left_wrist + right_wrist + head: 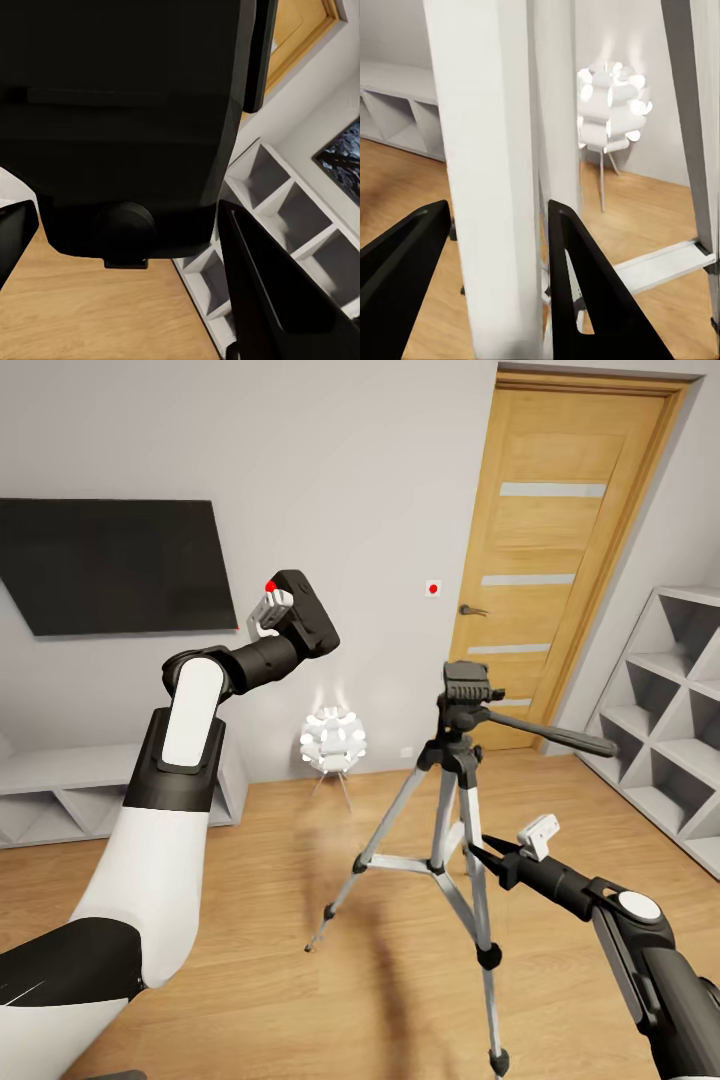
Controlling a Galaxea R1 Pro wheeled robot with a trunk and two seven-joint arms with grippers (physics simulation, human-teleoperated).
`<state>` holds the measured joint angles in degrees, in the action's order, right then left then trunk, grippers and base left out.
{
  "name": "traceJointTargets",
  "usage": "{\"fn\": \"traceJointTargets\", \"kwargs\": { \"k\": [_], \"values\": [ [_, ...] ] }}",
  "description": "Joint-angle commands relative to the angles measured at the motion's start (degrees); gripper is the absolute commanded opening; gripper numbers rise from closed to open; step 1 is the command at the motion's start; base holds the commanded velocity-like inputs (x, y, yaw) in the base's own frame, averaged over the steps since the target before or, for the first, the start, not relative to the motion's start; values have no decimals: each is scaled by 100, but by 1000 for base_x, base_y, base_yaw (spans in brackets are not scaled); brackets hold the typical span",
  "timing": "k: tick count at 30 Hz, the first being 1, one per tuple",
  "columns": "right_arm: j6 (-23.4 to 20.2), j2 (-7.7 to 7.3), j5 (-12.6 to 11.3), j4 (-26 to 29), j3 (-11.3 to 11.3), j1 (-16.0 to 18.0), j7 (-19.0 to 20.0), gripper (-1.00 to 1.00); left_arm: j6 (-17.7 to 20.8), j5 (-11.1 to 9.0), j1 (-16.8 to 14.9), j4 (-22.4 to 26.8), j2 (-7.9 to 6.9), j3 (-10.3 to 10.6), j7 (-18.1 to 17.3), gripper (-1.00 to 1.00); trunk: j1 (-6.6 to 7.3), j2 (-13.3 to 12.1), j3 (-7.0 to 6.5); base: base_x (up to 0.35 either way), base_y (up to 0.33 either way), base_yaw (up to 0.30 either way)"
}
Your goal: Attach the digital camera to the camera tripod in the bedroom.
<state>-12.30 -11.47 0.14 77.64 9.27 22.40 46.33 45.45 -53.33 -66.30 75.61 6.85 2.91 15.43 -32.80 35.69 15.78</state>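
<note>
Right hand clamped around a silver leg of the camera tripod, mid-floor. Left hand closed on the digital camera, raised up and left of the tripod head, well apart. Beyond: globe lamp, low bench, wall TV, door, cube shelf at right.

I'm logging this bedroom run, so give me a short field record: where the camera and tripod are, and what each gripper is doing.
digital camera: held up in the left gripper, body in front of the wall, red button up
camera tripod: stands on the wood floor, pan head bare
right gripper: fingers either side of a silver leg
wall TV: off
door: closed
</note>
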Motion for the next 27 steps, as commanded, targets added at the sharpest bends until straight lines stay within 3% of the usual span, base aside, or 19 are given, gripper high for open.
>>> {"fn": "traceJointTargets", "kwargs": {
  "k": [1, 8, 22, 25, 26, 27],
  "values": [
    [-24, 5, 36, 0, 6, -5, 25, -100, 17, -55, -5, 6, 1, -1, 48, -100, -2, 8, 9, 0, 0, 0],
    [-10, 51, 38, -3, -38, -320, 25, -100, 17, -55, -5, -2, 1, 1, 48, -100, -2, 8, 9, 0, 0, 0],
    [-10, 85, 39, -64, -40, -359, 25, -100, 26, -48, -7, -3, -4, 16, 45, -100, -2, 8, 9, 0, 0, 0],
    [-10, 84, 38, -65, -41, -359, 25, -100, 61, -35, -156, -51, -20, 206, 45, -100, -2, 8, 9, 0, 0, 0],
    [-10, 85, 38, -65, -40, -359, 25, -100, 107, -29, -349, -131, -53, 359, 38, -100, -2, 8, 9, 0, 0, 0],
    [-9, 88, 38, -65, -40, -359, 25, -100, 270, -26, -721, -369, -128, 700, -9, -100, -2, 8, 9, 0, 0, 0]
  ]
}}
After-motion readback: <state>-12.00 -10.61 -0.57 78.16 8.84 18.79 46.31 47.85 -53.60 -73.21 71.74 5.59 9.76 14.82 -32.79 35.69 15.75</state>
